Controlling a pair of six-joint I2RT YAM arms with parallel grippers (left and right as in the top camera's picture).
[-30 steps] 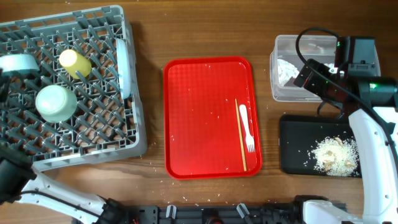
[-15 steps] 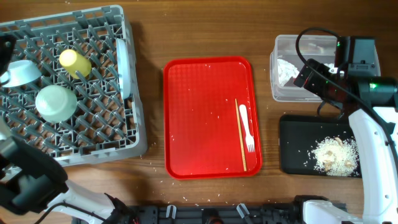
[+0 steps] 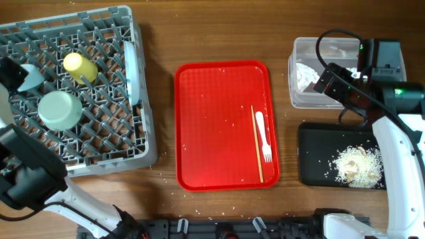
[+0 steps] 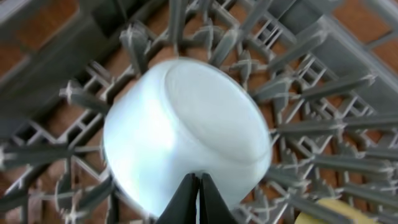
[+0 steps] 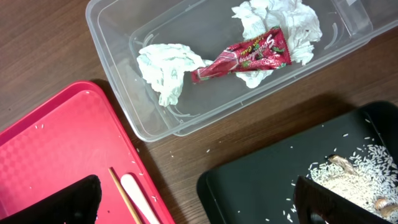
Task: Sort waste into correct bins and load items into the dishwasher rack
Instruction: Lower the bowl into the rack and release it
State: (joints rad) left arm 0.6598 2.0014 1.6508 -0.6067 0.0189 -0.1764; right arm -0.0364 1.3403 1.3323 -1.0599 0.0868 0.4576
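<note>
My left gripper (image 4: 199, 200) is shut and empty beside a pale blue-green bowl (image 4: 186, 124), resting tilted in the grey dishwasher rack (image 3: 99, 146). In the overhead view this gripper (image 3: 18, 78) and bowl (image 3: 32, 76) are at the rack's left side. A second bowl (image 3: 60, 109), a yellow cup (image 3: 80, 65) and a white plate (image 3: 133, 70) stand in the rack. My right gripper (image 5: 199, 205) is open and empty between the clear tub (image 5: 112, 25) and the black tray (image 5: 261, 186). The tub holds tissues (image 5: 165, 65) and a red wrapper (image 5: 242, 57). Rice scraps (image 3: 358, 164) lie in the black tray.
A red serving tray (image 3: 212, 126) lies mid-table with a white fork (image 3: 263, 136) and a wooden chopstick (image 3: 256, 143) at its right side, plus stray rice grains. The right arm's body and cable hang over the clear tub (image 3: 345, 46).
My left gripper has closed beside the bowl at the rack's left side. The right arm has not moved.
</note>
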